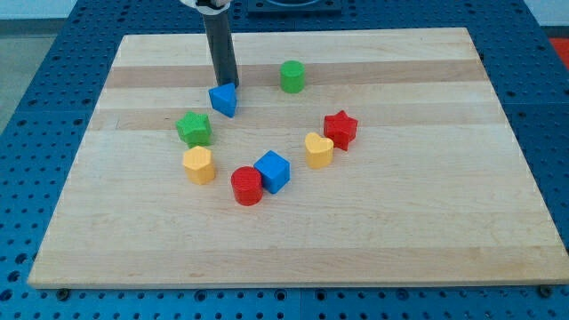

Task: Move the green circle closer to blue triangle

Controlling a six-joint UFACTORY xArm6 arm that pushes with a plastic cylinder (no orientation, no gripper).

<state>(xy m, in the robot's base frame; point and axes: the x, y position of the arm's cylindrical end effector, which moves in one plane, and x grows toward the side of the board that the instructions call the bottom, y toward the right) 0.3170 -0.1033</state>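
In the camera view, the wooden desk [293, 258] carries eight small blocks, and my tip [228, 86] comes down from the view's top, ending right at the upper edge of the blue triangle [224, 100]; it looks to be touching that block, though the rod hides the contact line, so I cannot be sure. There is no claw on this arm, only the straight rod, so nothing is spread, pressed together or pinching.

The green circle [292, 76] stands apart to the view's right of my tip and a little toward the view's top, with bare wood between it and the blue triangle. That is the relation the coming move turns on: to drive the circle toward the triangle, my tip would need to get round to the circle's far right side and push leftward and slightly down the view.

Lower on the desk lie a green star [194, 129], a yellow hexagon-like block [199, 165], a red cylinder [247, 186], a blue cube [273, 171], a yellow heart [318, 149] and a red star [340, 129].

The arm's upper part is cut off at the view's top edge.
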